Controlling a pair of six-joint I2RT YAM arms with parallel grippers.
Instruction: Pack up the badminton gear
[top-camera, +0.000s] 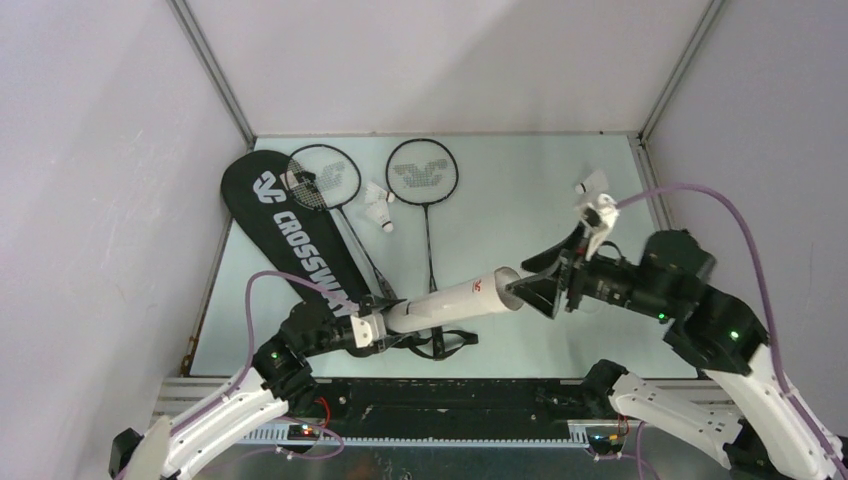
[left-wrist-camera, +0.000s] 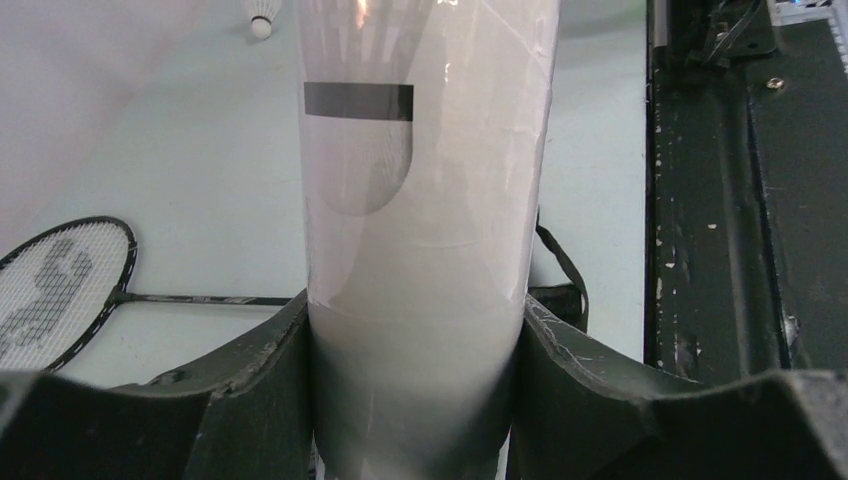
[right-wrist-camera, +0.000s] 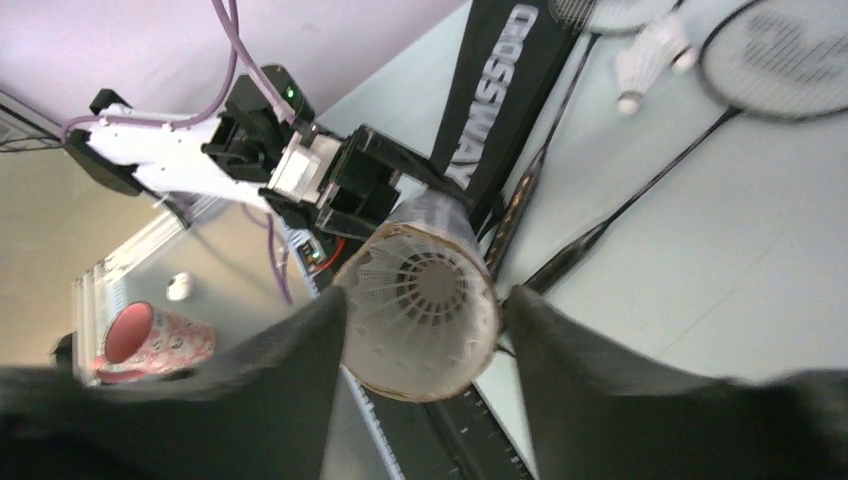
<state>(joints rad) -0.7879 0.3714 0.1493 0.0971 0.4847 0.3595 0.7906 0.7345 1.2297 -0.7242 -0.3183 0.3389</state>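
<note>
Two arms meet over the counter (top-camera: 520, 200). Left gripper (top-camera: 368, 330): jaws clamped on the near end of the long white tube (top-camera: 455, 300), which slants rightward. Right gripper (top-camera: 545, 292): jaws spread wide and holding nothing, flanking the tube's open mouth. A shuttlecock (right-wrist-camera: 425, 295) sits just inside the rim. The black CROSSWAY bag (top-camera: 290, 230) lies along the left edge, one racket (top-camera: 323, 177) against it and a second racket (top-camera: 423, 172) beside that. Bare counter separates the second racket from a loose shuttlecock (top-camera: 592, 186) near the right edge.
</note>
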